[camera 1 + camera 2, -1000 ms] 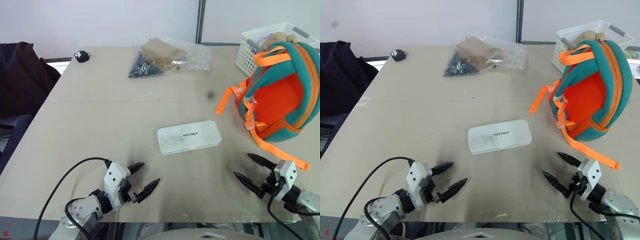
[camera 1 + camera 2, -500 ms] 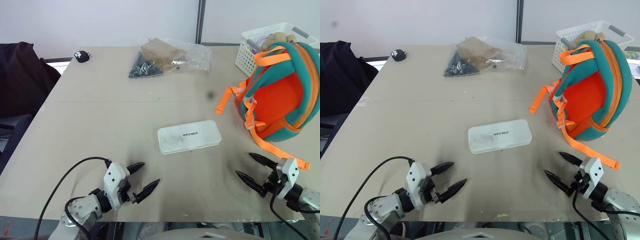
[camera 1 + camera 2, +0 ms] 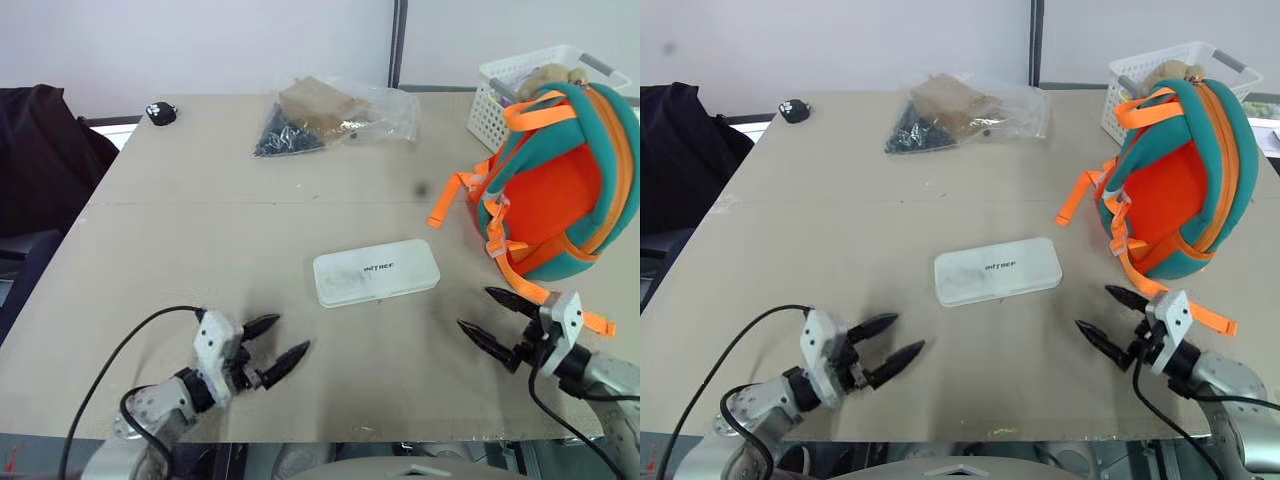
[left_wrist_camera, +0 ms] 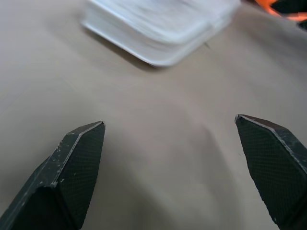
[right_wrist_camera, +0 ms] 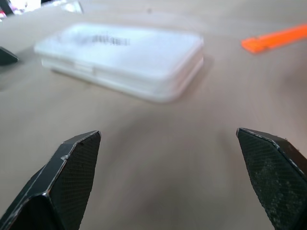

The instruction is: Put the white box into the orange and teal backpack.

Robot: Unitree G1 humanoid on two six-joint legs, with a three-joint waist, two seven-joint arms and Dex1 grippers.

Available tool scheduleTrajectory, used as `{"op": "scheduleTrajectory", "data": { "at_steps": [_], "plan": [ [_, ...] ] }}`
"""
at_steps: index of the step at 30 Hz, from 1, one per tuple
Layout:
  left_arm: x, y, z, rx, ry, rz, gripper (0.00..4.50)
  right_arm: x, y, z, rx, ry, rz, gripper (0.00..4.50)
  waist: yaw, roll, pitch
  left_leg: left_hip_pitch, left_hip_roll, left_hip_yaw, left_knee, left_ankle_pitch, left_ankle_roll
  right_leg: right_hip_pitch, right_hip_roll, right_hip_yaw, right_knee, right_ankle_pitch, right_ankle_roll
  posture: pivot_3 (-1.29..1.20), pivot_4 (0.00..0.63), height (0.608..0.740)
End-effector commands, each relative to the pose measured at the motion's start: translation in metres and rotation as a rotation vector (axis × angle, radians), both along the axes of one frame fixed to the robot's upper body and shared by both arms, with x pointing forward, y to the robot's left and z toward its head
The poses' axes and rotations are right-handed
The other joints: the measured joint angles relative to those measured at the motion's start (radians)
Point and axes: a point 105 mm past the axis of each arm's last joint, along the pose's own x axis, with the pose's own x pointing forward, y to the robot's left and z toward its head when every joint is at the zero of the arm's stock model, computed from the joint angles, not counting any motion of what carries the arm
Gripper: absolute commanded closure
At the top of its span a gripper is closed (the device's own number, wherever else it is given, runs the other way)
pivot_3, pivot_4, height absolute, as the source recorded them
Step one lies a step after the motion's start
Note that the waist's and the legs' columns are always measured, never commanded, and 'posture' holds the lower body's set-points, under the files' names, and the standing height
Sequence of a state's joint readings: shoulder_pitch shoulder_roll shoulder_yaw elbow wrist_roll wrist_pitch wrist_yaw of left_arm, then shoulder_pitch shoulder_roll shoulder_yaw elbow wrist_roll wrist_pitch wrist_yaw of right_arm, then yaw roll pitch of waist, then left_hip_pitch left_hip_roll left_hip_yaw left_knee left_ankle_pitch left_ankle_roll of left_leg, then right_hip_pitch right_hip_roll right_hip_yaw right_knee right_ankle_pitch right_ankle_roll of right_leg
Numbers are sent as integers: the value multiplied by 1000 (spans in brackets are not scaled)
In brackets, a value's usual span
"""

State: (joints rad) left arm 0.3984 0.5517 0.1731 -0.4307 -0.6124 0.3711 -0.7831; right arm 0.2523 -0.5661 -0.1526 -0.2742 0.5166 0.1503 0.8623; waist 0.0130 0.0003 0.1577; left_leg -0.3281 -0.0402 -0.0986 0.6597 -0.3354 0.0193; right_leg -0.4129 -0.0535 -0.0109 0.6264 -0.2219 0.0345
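beige table [image 3: 200,230], pale wall [image 3: 200,40]

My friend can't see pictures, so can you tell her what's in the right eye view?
A flat white box lies on a tan table, with the left gripper and right gripper open near the front edge. An orange and teal backpack stands at the right, before a white basket; a clear bag lies farther back.

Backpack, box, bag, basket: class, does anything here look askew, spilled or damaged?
Nothing looks spilled or damaged. The backpack leans against the basket, straps trailing on the table. The box lies flat, slightly skewed to the table edge, lid shut.
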Motion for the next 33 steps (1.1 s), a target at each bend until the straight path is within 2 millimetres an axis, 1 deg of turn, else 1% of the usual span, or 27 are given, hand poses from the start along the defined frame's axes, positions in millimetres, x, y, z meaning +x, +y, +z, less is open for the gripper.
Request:
{"op": "scheduleTrajectory", "data": {
  "at_steps": [1, 2, 3, 4, 5, 6, 9, 10, 11, 13, 18, 20, 22, 26, 28, 30, 33],
  "plan": [
    [2, 3, 19, -177, 174, -26, 54, 19, 4, 11, -74, -47, -26, 26, -1, -1, 1, 0, 0, 0, 1, 0, 0, 0, 0, 0, 0, 0, 0, 0, 150, 740],
    [5, 5, 23, -195, 216, -45, 0, 31, 2, 17, -75, -75, -76, 532, -1, 0, 2, -1, 0, -1, 4, 0, 0, 0, 0, -1, 1, 0, 0, 0, 150, 740],
    [11, 8, 27, -204, 239, -47, 0, 41, -2, 22, -88, -94, -123, 813, -1, 0, 2, -2, 0, -2, 6, 0, 0, 0, 1, -1, 2, 1, -1, 0, 150, 740],
    [17, 11, 29, -211, 258, -37, 0, 48, -4, 25, -107, -115, -147, 1135, 0, 1, 3, -2, 0, -2, 7, 0, 0, 0, 1, -2, 2, 1, 0, 0, 150, 740],
    [24, 12, 31, -213, 272, -26, 0, 52, -5, 26, -124, -126, -152, 1704, 0, 1, 3, -2, -2, -1, 8, 0, 0, 0, 0, -1, 3, 1, 0, 0, 150, 740],
    [30, 13, 32, -241, 313, -26, 0, 56, -6, 26, -151, -132, -159, 2042, 1, 0, 3, -2, -2, -2, 9, 0, 0, 0, 0, -1, 4, 1, 0, 0, 150, 740],
    [43, 11, 21, -228, 480, -48, 0, 69, -4, 25, -204, -155, -175, 3588, -1, -1, 3, -1, -5, -3, 9, 0, -1, 0, 2, -1, 7, 1, 0, 0, 150, 740],
    [48, 8, 19, -242, 523, -68, 0, 73, 0, 24, -229, -164, -168, 4183, -3, -1, 3, -1, -6, -3, 9, 1, -1, 0, 2, -1, 7, 1, 0, 0, 150, 740],
    [51, 5, 19, -256, 551, -83, 0, 75, 2, 23, -246, -170, -162, 4464, -3, -1, 3, -1, -6, -2, 9, 1, -1, 0, 2, 0, 8, 1, 0, 0, 150, 740],
    [60, -8, 18, -256, 612, -133, 0, 78, 12, 19, -279, -184, -137, 4464, -5, -1, 3, 0, -7, -1, 10, 1, -1, -1, 2, 0, 10, 1, 0, 0, 150, 740],
    [76, -28, 13, -261, 717, -174, 0, 79, 27, 17, -288, -205, -98, 4464, -2, 0, 2, 0, -8, -2, 10, 1, -1, -1, -1, 1, 11, 1, 0, 0, 150, 740],
    [79, -37, 8, -267, 758, -190, 0, 78, 33, 17, -281, -213, -87, 4464, 1, 0, 2, 0, -8, -2, 10, 1, -1, -1, -1, 1, 12, 1, 0, 0, 150, 740],
    [80, -46, 3, -274, 794, -206, 0, 75, 43, 19, -270, -227, -56, 4464, 0, 0, 2, 0, -9, -3, 11, 1, -2, -1, -1, 1, 12, 1, 0, 0, 150, 740],
    [89, -60, 0, -331, 814, -205, 0, 71, 62, 22, -246, -249, 1, 4464, 2, 0, 0, 0, -9, -3, 12, 2, -3, -1, -3, 1, 14, 1, 0, 0, 150, 740],
    [92, -66, 0, -356, 814, -207, 0, 71, 68, 23, -234, -251, 15, 4464, 2, 0, 0, 1, -9, -4, 12, 3, -4, 0, -3, 1, 15, 1, 0, 0, 150, 740],
    [94, -71, 2, -382, 813, -215, 0, 70, 70, 22, -232, -249, 16, 4464, 3, 0, 0, 1, -9, -4, 12, 3, -5, 0, -4, 1, 15, 1, 0, 0, 150, 740],
    [99, -74, 5, -425, 801, -205, 816, 70, 68, 20, -231, -243, 9, 4500, 2, 0, -1, 1, -10, -5, 13, 3, -5, 0, -5, 1, 15, 1, 0, 0, 150, 740]
  ]
}}
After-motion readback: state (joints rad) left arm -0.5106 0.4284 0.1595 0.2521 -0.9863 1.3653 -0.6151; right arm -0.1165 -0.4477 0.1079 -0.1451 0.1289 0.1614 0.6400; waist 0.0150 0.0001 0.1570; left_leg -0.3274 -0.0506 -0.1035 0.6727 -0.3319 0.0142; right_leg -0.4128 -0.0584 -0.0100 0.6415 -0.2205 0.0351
